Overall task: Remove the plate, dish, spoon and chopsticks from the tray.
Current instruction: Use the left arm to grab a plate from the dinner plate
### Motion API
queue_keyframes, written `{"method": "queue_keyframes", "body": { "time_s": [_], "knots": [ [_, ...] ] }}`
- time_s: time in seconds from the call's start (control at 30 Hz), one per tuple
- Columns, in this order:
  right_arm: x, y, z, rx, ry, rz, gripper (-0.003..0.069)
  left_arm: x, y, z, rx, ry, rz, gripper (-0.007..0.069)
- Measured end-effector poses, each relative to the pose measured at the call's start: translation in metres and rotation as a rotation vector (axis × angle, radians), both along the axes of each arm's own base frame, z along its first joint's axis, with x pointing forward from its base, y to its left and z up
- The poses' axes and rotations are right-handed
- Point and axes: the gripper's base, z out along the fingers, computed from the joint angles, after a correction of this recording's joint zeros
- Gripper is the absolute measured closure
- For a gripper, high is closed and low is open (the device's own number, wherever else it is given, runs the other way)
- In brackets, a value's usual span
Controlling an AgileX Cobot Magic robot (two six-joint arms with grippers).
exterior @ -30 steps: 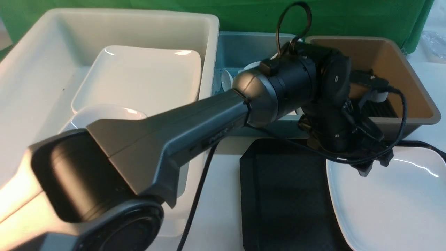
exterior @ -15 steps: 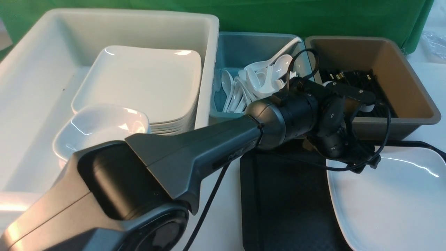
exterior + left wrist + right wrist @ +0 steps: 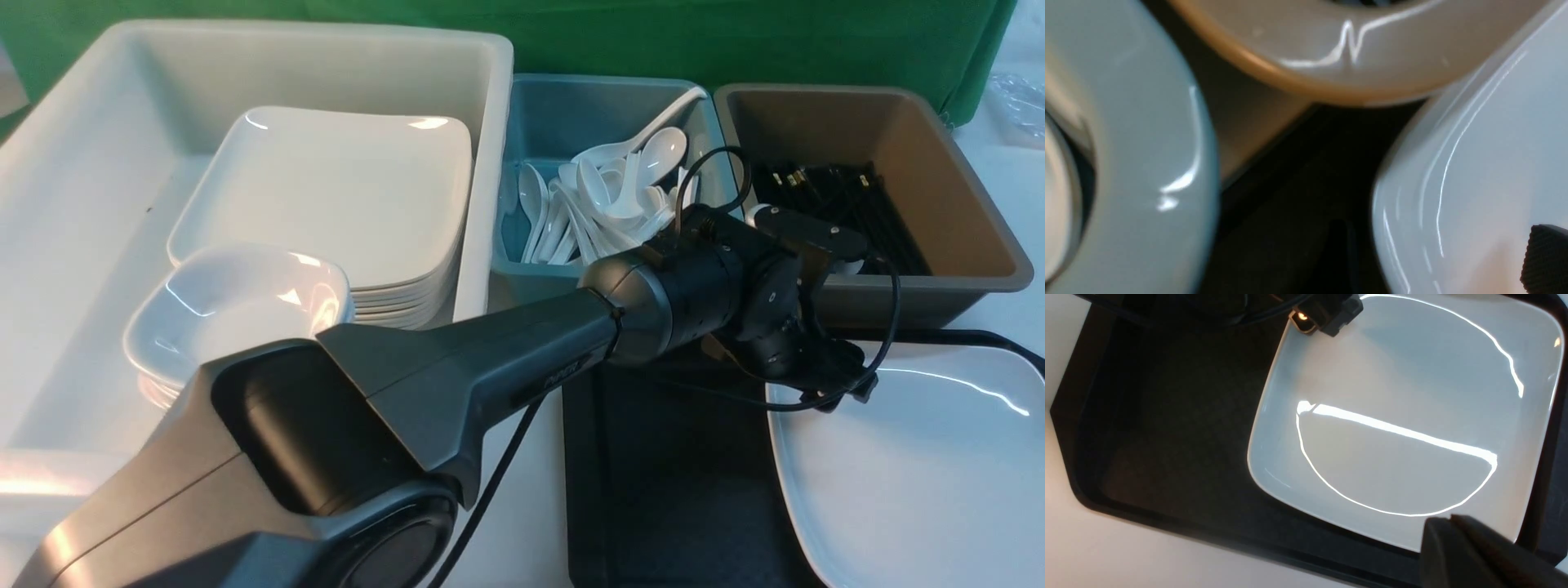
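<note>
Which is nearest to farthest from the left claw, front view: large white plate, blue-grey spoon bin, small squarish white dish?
1. Large white plate, right side, at left claw.
2. Blue-grey spoon bin, behind.
3. Small squarish white dish, far left.

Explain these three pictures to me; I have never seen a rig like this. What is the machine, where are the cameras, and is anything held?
This is a two-armed robot at a table. The front view looks forward from between the arms; the other two come from a camera on each wrist. The limb across the front view is the left arm, its left gripper poised at the far corner of the white plate, jaws apparently open, empty. The plate lies alone on the black tray. Behind stand a white tub of stacked plates and dishes, a blue bin of spoons and a brown tub of chopsticks. The right gripper shows only in its own wrist view, shut, holding nothing.
</note>
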Motion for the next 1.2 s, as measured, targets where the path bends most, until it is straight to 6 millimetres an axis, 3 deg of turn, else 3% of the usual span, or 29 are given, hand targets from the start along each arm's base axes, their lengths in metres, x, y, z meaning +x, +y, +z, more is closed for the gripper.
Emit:
{"method": "queue_keyframes", "body": {
  "time_s": [0.27, 0.4, 0.43, 0.57, 0.77, 0.97, 1.2],
  "knots": [
    [0.000, 0.000, 0.000, 0.001, -0.006, 0.000, 0.0624, 0.005, 0.000, -0.008, -0.028, 0.012, 0.019, 0.0083],
    [0.001, 0.000, 0.001, 0.002, -0.016, -0.001, 0.0624, 0.005, 0.000, -0.009, -0.023, 0.007, 0.008, 0.0164],
    [0.002, 0.000, 0.001, 0.002, -0.020, -0.002, 0.0624, 0.005, 0.000, -0.009, -0.020, 0.007, 0.005, 0.0258],
    [0.002, 0.000, 0.001, 0.002, -0.022, -0.002, 0.0624, 0.007, 0.001, -0.005, -0.061, 0.045, 0.043, 0.0426],
    [0.002, 0.000, 0.001, 0.003, -0.026, -0.002, 0.0624, 0.004, 0.003, -0.002, -0.033, 0.071, 0.037, 0.0426],
    [0.002, 0.000, 0.001, 0.003, -0.028, -0.003, 0.0624, -0.001, 0.010, 0.024, 0.005, 0.052, 0.005, 0.0456],
    [0.002, 0.000, 0.001, 0.004, -0.030, -0.003, 0.0624, -0.010, 0.018, 0.082, -0.034, -0.020, -0.033, 0.0548]
  ]
}}
